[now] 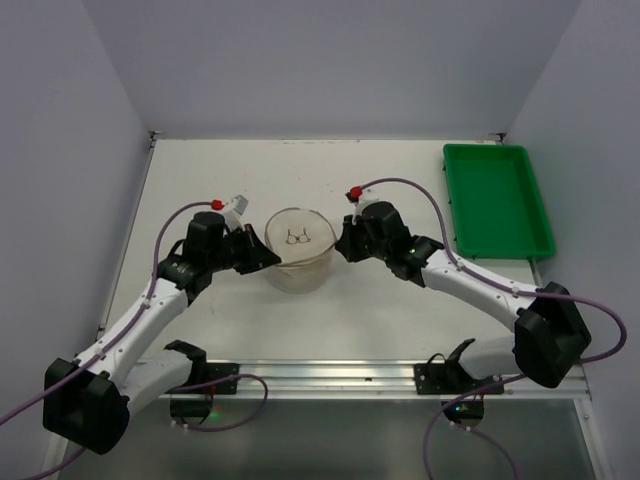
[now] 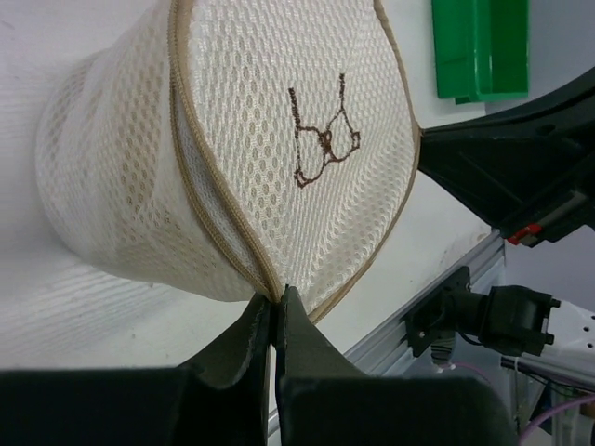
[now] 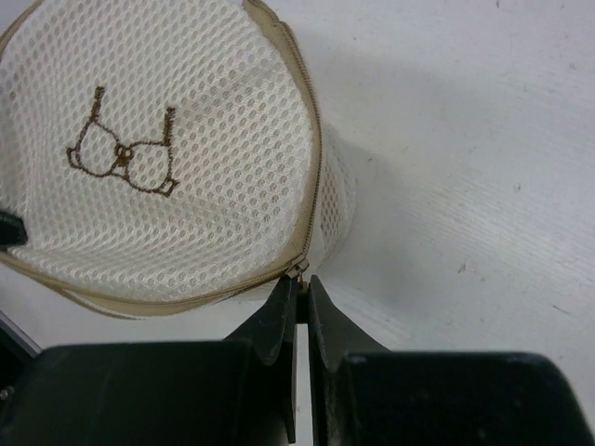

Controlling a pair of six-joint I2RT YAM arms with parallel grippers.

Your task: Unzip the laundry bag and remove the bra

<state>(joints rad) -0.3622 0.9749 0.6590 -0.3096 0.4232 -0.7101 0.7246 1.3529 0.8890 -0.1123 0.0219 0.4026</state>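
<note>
Jointly, both jaws pinch the laundry bag (image 1: pixel 298 258)

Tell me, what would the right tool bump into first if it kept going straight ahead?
The laundry bag. The right tool points straight at it, with its tips right at the zipper pull on the rim, so it would push into the mesh almost at once.

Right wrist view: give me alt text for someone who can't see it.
The right claw, nearly shut, pinches the zipper pull on the rim of a cream mesh bag. The bag lies on a white table, its brown bra symbol facing the camera.
</note>
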